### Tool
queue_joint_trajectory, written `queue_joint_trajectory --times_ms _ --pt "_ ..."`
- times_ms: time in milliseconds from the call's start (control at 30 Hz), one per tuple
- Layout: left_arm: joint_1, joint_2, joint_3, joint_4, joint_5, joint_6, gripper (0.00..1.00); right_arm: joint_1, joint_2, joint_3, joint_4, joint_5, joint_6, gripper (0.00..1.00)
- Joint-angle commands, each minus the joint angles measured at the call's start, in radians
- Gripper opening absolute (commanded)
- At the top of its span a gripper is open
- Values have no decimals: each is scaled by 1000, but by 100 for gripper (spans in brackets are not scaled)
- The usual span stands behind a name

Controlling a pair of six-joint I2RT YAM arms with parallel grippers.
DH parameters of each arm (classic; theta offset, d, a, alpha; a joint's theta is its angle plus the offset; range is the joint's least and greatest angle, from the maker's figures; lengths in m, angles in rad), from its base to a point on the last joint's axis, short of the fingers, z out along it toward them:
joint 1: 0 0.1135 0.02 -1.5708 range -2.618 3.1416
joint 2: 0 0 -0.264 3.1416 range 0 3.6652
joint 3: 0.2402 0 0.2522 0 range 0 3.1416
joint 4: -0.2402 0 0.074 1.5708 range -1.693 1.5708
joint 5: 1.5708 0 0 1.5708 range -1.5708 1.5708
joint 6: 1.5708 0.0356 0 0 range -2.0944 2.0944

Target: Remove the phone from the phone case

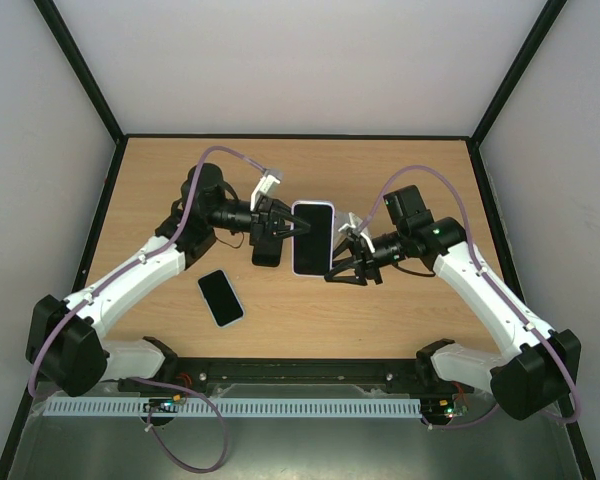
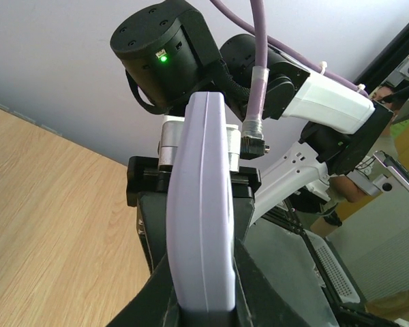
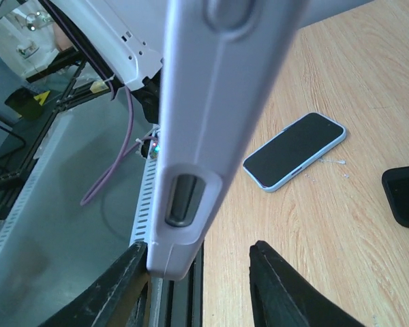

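Left jaws pinch pale purple plastic phone case (image 1: 313, 238). Right jaws spread, case end between them. Step: getting second hold. Next: squeeze gently, then peel.

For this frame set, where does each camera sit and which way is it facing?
Top external: above and behind the bases, looking down on the table; both arms show, with the left tool and right tool at the lavender case.
Left wrist: on the left arm, looking past its fingers and the case edge to the right arm.
Right wrist: on the right arm, looking along the case toward the table's near edge; its fingers show.
Shared: all three views show the case; top and right wrist show the phone.
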Motion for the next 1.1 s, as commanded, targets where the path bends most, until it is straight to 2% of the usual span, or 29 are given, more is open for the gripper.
queue_joint_trajectory --times_ms 0,267,433,567,767,833,900,967,1067 --pt "-2 -4 26 22 40 0 3 4 4 13 -9 10 -43 36" --pt "-3 -5 25 47 106 -42 3 4 30 -6 -29 22 -119 33" --pt "-3 -8 2 139 142 -124 3 4 49 -1 -92 97 -236 30" --pt "-5 -4 0 154 161 -146 3 4 53 5 -100 151 -283 31" --pt "-9 -5 4 139 159 -138 3 4 71 35 -75 130 -232 31" --pt "-8 -6 9 105 148 -107 3 4 79 41 -89 103 -241 33" --pt "-4 -11 18 50 132 -68 3 4 84 63 -177 79 -310 38" --pt "5 -16 18 22 108 -43 3 5 80 82 -266 56 -393 49" --pt "24 -24 12 -2 55 -14 3 4 43 74 -267 32 -369 60"
